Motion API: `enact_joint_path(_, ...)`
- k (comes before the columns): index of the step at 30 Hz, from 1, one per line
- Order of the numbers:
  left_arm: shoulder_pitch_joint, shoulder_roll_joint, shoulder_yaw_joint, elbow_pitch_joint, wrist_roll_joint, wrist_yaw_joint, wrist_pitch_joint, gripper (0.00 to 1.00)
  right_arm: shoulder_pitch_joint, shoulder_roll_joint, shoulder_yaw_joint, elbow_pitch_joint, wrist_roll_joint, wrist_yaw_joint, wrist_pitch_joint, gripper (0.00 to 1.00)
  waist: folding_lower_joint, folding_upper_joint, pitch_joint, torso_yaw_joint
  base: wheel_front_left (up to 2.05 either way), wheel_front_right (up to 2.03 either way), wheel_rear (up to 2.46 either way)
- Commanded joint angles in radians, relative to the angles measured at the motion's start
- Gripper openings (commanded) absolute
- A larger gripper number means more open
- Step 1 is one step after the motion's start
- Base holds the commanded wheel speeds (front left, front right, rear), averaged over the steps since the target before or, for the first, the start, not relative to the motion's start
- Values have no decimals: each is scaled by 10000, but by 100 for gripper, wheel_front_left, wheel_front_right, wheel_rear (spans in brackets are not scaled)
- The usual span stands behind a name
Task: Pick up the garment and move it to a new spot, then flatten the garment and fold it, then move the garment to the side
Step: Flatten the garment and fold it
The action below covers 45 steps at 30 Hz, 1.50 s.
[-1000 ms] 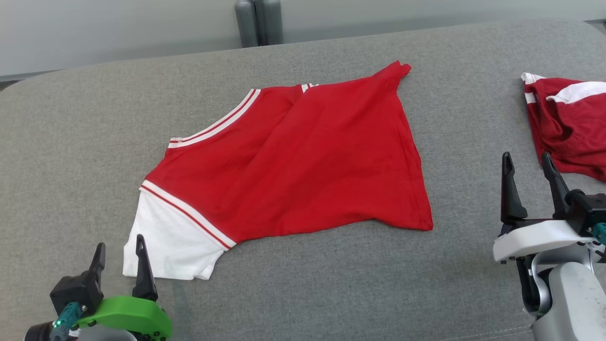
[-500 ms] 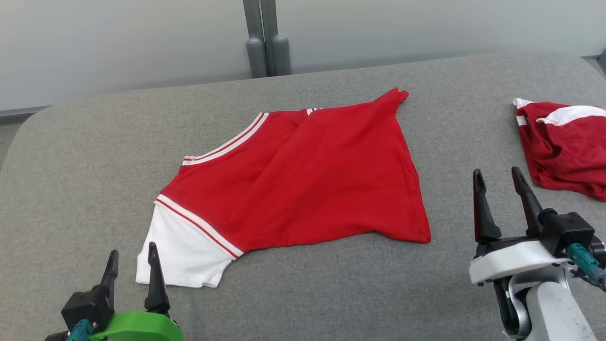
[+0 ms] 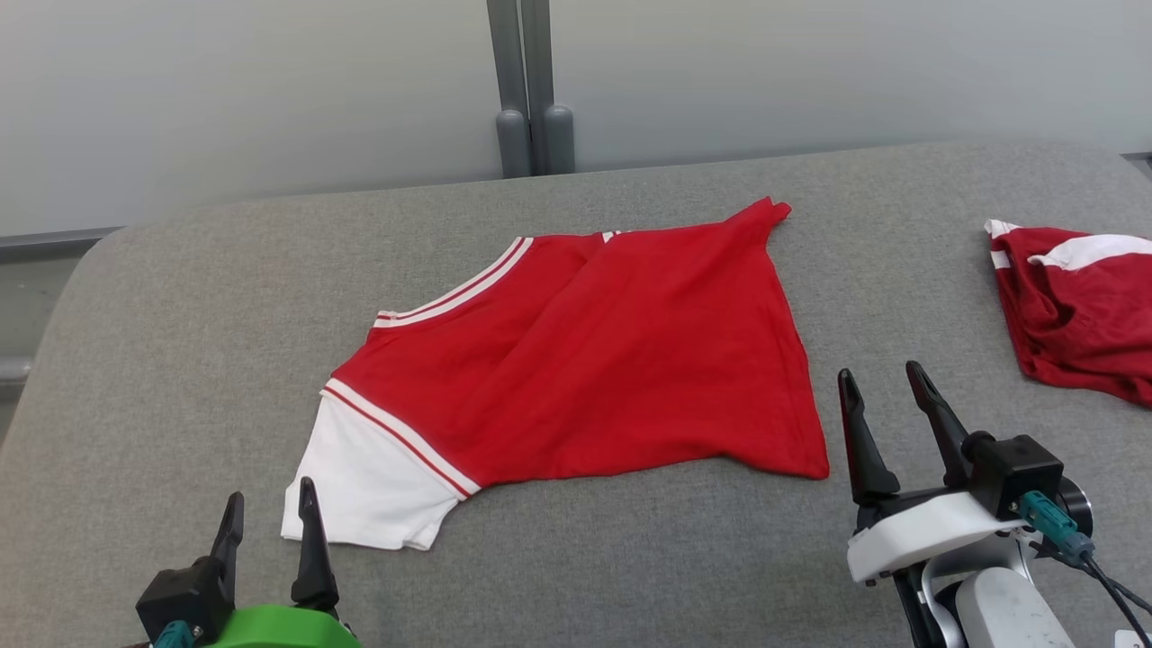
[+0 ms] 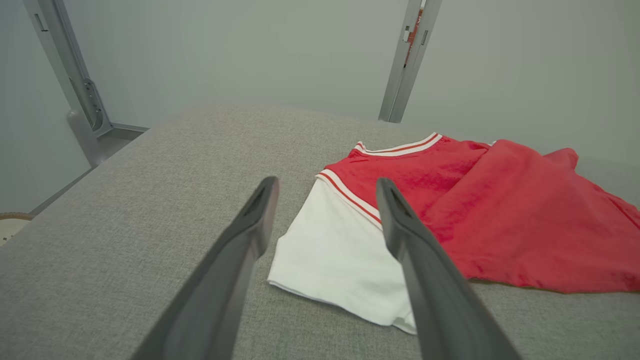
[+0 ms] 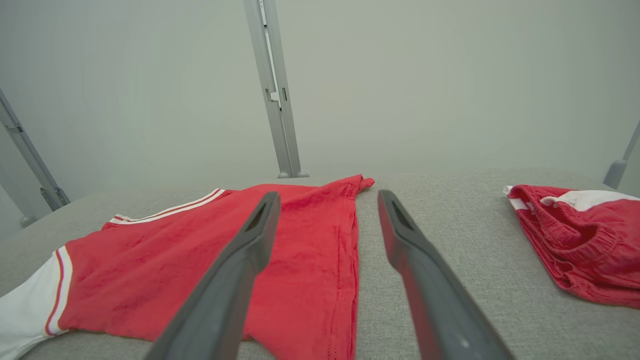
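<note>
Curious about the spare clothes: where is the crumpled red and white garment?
In the head view, the crumpled red and white garment lies on the grey fabric surface at the right edge, beyond the right hand, apart from the flat red shirt.

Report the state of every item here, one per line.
shirt: lying on the grey surface, partly folded over itself, not held
sleeve: white, flat, pointing toward the left gripper
other garment: crumpled at the right, untouched
left gripper: fingers open, empty, by the sleeve
right gripper: fingers open, empty, beside the shirt's near right corner
</note>
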Motion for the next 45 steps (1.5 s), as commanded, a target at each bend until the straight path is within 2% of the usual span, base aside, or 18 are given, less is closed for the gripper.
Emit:
enact_joint_path(1,109,-8,-17,-6,31,17,-67,100,41,-7,19,47,44,-15,-28,100,0,0,10,-5,0,0,0)
enact_joint_path(9,96,53,-100,21,51,29,-50,100,81,6,-369,536,-74,-15,38,100,0,0,54,-21,0,0,0)
enact_joint_path(16,-77,13,-266,121,51,-27,-9,100,2,28,-971,1866,65,-13,993,100,0,0,307,167,0,0,0)
enact_joint_path(32,-513,2,-367,346,92,-46,-75,100,-1546,23,-532,5180,562,-12,769,100,0,0,1081,1140,0,0,0)
enact_joint_path(33,-510,14,-344,348,79,-34,-88,100,-1603,30,-483,5363,628,-12,738,95,0,0,1094,1147,0,0,0)
enact_joint_path(34,-505,19,-327,347,69,-22,-101,100,-1653,37,-443,5479,663,-9,712,62,0,0,1102,1144,0,0,0)
enact_joint_path(35,-502,36,-298,344,56,-12,-99,100,-1717,37,-386,5608,690,-7,668,41,0,0,1109,1131,0,0,0)
enact_joint_path(38,-492,63,-227,335,23,24,-134,100,-1849,43,-258,5797,797,-7,563,0,0,0,1109,1036,0,0,0)
enact_joint_path(41,-490,120,-206,423,-42,-33,-129,100,-1988,5,-390,5657,665,-12,406,0,0,0,1098,853,0,0,0)
enact_joint_path(45,-602,168,-220,864,-275,-200,235,100,-1993,14,-742,4887,363,-15,276,0,0,0,1110,503,0,0,0)
